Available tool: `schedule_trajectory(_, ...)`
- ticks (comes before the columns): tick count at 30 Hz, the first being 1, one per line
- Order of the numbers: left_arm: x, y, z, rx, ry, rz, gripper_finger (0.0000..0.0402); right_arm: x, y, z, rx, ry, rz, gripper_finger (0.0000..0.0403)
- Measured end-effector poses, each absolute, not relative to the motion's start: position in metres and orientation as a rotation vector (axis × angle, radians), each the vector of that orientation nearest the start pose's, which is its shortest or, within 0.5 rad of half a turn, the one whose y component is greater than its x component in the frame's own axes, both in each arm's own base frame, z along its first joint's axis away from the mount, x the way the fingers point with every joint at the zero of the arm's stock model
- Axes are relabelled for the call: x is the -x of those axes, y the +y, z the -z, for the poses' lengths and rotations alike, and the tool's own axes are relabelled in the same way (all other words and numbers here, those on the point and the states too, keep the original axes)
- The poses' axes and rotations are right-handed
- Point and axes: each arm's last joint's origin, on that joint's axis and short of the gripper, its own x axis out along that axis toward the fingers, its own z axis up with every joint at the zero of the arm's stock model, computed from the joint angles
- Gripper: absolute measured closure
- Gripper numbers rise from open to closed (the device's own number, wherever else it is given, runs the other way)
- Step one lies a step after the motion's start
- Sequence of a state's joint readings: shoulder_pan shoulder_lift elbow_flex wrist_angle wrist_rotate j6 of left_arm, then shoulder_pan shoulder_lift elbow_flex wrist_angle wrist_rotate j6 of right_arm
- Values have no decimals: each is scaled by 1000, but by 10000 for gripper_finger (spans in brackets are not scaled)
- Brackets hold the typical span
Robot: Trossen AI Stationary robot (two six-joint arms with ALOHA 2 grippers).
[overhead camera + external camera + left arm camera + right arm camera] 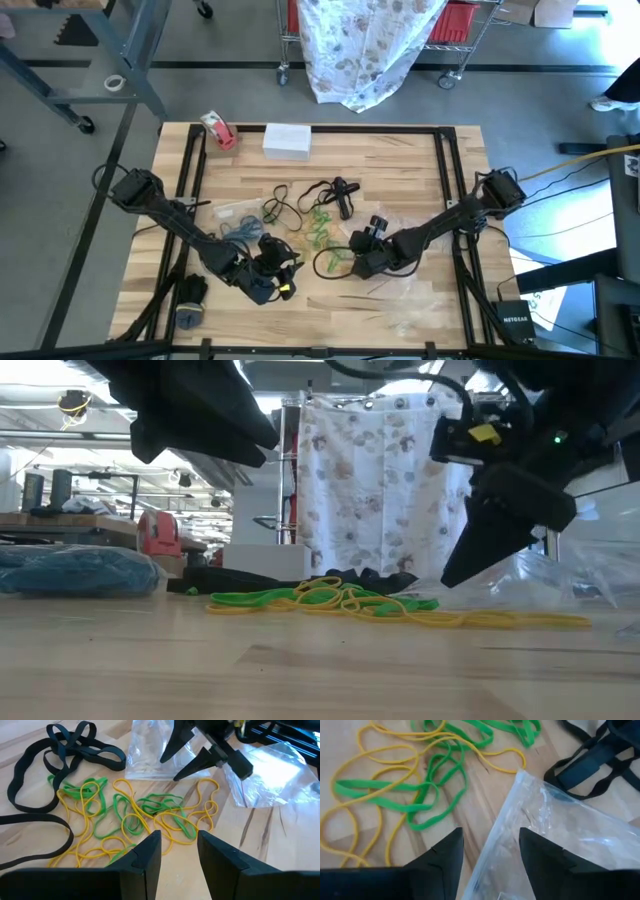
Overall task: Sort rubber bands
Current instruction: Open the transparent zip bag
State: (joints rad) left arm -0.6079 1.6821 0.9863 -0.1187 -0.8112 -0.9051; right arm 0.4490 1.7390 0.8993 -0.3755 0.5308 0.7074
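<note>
The wooden table (pixel 400 170) carries everything, with both dark arms reaching in toward its middle from the two sides. A white box (pixel 287 140) and a red-and-white tape roll (pixel 219 130) sit at the far edge, well away from either pincer.

The right gripper (pixel 490 851) hangs just above a clear plastic bag (pixel 560 840); its two fingers are spread apart with the bag's corner showing in the gap, and nothing is clenched between them. The left wrist view shows those same fingers (pixel 175 745) parted over the bag, pointing down toward the pile. A second clear bag (pixel 272 772) lies just behind that gripper.

The left gripper (pixel 179 851) hovers well above the near edge of the pile, jaws released and empty, with a clear gap between its fingers.

The rubber bands (pixel 135 812) lie loose on the wood between the two grippers: green and yellow loops tangled together directly ahead of the left gripper and just beside the right one. Black bands (pixel 60 765) lie farther out from the left gripper, beyond the coloured tangle. A heap of blue bands (pixel 240 230) lies beside the left arm.
</note>
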Motion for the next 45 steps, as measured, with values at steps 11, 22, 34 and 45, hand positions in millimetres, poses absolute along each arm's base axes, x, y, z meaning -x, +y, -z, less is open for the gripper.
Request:
schedule_trajectory(11, -288, -175, -191, 336, 471, -439, 281, -269, 109, -118, -80, 992, 466, 226)
schedule_trajectory(22, -288, -175, -191, 333, 472, -439, 281, -266, 108, -115, -66, 999, 467, 246)
schedule_trajectory(34, -288, -175, -191, 333, 473, -438, 281, -265, 108, -115, -44, 1011, 475, 390)
schedule_trajectory(45, -288, -175, -191, 340, 467, -435, 281, -300, 124, -157, -36, 877, 407, 401)
